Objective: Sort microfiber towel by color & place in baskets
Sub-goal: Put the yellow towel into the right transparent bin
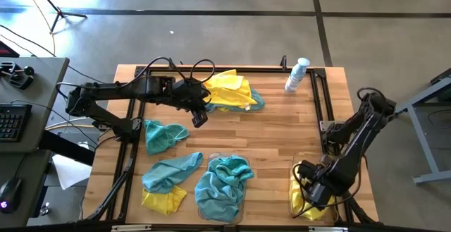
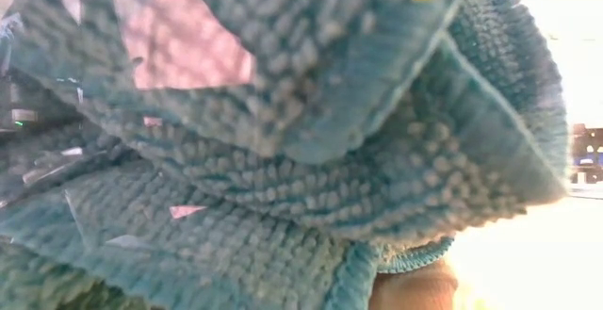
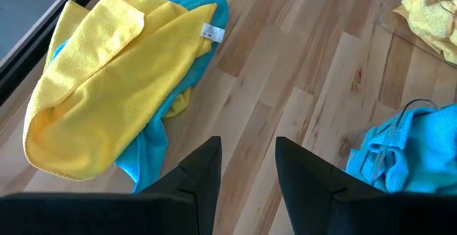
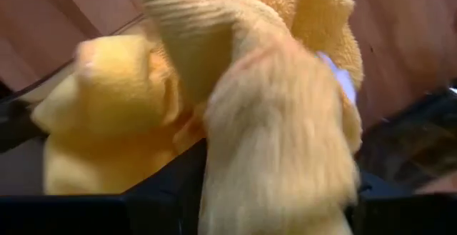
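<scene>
The left gripper (image 1: pixel 199 116) hangs jaws apart and empty, just beside the yellow-and-teal towel pile (image 1: pixel 231 91) at the counter's far edge (image 1: pixel 232 68). The spray bottle (image 1: pixel 297 75) stands further along that edge, well apart. Bare wood opens mid-counter — loose teal towels (image 1: pixel 163 135) and a yellow one (image 1: pixel 163 199) crowd the left side. One clear basket (image 1: pixel 224 190) holds teal towels. The right gripper (image 1: pixel 315 193) sits over the yellow-filled basket (image 1: pixel 296 190) — its jaws are part open, with yellow cloth (image 4: pixel 214 92) between them.

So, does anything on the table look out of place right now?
Yes: the spray bottle stands at the table's far edge. Beside it, one yellow towel is heaped on a teal towel, colours mixed.
</scene>
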Motion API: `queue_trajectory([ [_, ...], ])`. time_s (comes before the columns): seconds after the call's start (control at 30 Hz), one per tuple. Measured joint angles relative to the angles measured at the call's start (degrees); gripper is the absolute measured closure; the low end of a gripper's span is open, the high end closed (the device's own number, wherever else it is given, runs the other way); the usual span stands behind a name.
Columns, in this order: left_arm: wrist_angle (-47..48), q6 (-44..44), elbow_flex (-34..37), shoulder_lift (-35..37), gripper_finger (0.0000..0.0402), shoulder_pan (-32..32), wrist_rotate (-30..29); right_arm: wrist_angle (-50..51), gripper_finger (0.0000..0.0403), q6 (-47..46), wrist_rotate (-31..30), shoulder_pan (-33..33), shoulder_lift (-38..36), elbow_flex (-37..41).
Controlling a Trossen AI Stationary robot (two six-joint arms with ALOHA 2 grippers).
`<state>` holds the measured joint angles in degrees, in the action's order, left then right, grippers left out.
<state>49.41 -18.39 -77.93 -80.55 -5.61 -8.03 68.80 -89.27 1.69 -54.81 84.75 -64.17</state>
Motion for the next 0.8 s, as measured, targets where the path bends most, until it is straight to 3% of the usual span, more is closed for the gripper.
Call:
queue_trajectory([
  [0.23, 0.0, 0.0, 0.0, 0.0, 0.0282, 0.0, 0.0, 8.7, 0.0219, 1.9, 0.3, 0.0, 0.0, -8.8],
  [0.63, 0.0, -0.6, 0.0, 0.0, 0.0282, 0.0, 0.6, 14.7, 0.022, -3.3, 0.3, -4.0, -0.1, -14.9],
  [0.8, 0.0, -1.7, 0.0, 0.0, 0.0282, 0.0, 0.6, 13.8, 0.0256, -8.2, -3.1, -6.6, -0.1, -14.7],
])
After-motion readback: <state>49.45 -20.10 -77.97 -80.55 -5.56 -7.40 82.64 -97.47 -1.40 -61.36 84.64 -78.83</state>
